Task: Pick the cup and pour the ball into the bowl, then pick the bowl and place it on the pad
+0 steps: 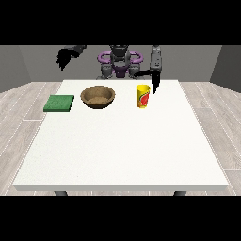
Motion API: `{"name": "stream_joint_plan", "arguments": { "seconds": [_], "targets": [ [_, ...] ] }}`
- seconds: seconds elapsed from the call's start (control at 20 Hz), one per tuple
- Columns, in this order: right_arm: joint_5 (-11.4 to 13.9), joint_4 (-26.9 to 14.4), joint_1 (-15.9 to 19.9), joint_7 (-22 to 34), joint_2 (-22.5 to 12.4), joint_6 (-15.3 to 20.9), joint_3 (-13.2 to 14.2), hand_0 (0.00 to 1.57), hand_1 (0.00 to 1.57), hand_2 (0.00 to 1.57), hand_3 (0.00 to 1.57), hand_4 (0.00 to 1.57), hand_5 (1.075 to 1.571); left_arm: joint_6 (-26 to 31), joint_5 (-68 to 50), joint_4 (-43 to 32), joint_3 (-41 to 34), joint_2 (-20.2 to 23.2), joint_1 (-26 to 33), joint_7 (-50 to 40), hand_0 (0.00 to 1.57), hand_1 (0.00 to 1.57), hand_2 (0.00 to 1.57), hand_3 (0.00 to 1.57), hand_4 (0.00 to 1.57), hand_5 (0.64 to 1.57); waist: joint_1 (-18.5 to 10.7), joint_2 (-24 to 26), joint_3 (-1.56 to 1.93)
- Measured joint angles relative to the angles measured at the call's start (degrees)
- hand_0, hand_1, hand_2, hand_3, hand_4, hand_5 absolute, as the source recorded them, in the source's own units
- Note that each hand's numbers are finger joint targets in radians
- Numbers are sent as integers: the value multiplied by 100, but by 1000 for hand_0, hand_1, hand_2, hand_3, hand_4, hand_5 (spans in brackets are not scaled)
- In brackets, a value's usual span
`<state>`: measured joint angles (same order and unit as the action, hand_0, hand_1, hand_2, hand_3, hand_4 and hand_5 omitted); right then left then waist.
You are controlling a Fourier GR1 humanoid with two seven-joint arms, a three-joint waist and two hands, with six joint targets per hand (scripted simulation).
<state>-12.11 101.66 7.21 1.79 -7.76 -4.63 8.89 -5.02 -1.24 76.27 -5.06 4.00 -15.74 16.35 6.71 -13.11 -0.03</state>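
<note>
The hand at the view's right hangs with fingers straight, just beside the yellow cup at its 1 o'clock. It should close round the cup's middle, keeping it upright. The bowl waits at 9 o'clock, the green pad beyond; the bench lies wide open toward 6. The other hand is raised, its fingers unclear.

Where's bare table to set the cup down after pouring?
The whole near half of the table, camera-side of the pad, bowl and cup, is bare; so is the strip right of the cup. The back row is crowded, and a hand hangs beside the cup.
</note>
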Motion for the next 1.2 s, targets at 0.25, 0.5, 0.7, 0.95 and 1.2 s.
{"name": "stream_joint_plan", "arguments": {
  "seconds": [0.25,0.5,0.7,0.95,1.2],
  "targets": [
    [-188,-402,79,-22,-220,-207,277,0,0,0,0,672,1562,57,47,-1067,-113,15,-329,451,0,0,0,0,162,1432,-12,194,1],
    [-256,-518,73,-140,-269,-345,336,0,0,0,0,675,1564,130,-8,-1987,-333,62,-632,1126,0,0,0,0,183,1423,89,90,1],
    [-323,-678,138,-147,-370,-442,429,0,0,0,0,681,1566,45,0,-2650,-434,15,-855,1517,0,0,0,0,645,1535,105,108,1],
    [-523,-623,251,-176,-532,-640,561,0,0,0,140,647,1569,-229,78,-3321,-642,179,-1139,1960,1226,1226,1571,1571,1336,1481,334,-118,1],
    [-941,-600,394,42,-864,-909,842,0,0,0,166,637,1566,-993,345,-3613,-702,142,-1310,2337,1284,1284,1571,1571,1381,1449,585,-209,19]
  ]
}}
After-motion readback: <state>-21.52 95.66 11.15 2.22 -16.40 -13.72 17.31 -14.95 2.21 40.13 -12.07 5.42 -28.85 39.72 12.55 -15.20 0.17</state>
